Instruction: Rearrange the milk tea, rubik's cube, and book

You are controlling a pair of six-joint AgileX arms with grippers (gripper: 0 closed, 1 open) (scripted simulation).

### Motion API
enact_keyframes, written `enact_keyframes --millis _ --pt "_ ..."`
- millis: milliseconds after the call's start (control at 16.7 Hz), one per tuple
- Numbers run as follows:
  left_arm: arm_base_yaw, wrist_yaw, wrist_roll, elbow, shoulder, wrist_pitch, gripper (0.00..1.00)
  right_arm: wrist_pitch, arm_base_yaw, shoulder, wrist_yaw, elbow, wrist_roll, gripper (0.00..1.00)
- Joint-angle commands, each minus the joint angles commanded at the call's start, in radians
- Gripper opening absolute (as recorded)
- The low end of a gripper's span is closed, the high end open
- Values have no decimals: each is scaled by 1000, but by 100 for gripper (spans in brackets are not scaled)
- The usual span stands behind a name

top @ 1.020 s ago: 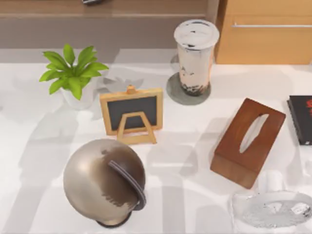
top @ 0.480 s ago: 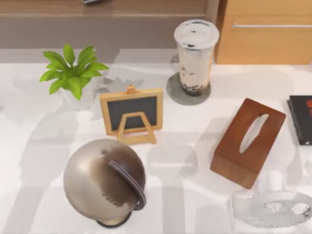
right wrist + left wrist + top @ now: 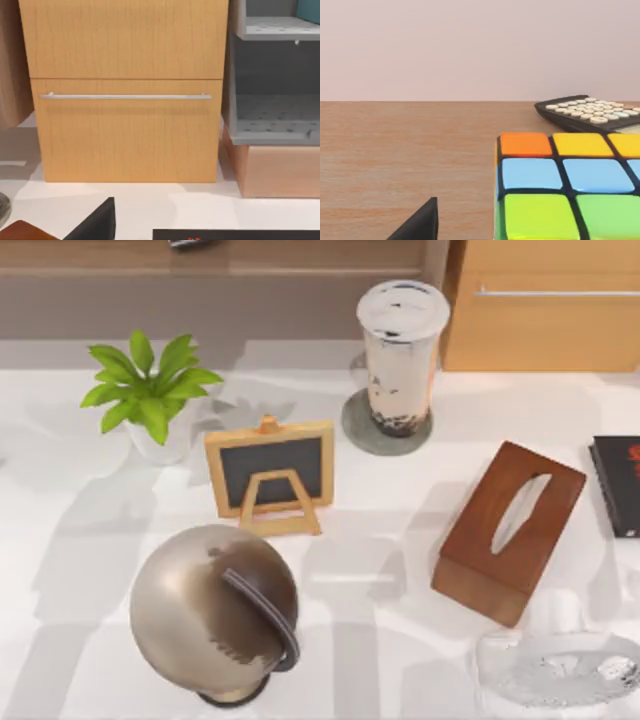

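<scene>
Right by the left gripper (image 3: 422, 222) on the wood shelf: cube (image 3: 567, 185) | calculator (image 3: 590, 112) beyond | tea (image 3: 402, 355) far-centre on coaster (image 3: 360, 435) | jaws on both arms, honestly can't tell

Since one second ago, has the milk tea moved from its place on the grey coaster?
No. In the top view the milk tea stands upright on the grey coaster, at the same spot beside the wooden cabinet as before.

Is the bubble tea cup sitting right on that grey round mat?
Touching. In the top view the milk tea stands upright with its base on the grey coaster, whose rim shows all around the cup's bottom.
</scene>
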Motion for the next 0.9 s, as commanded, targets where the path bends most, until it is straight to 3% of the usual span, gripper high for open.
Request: enact_keyframes --millis 660,900 --pt "-1 -6 1 -110 -90 28 100 0 0 0 0 0 0 100" --pt "28 36 9 -263 -264 31 100 0 0 0 0 0 0 100"
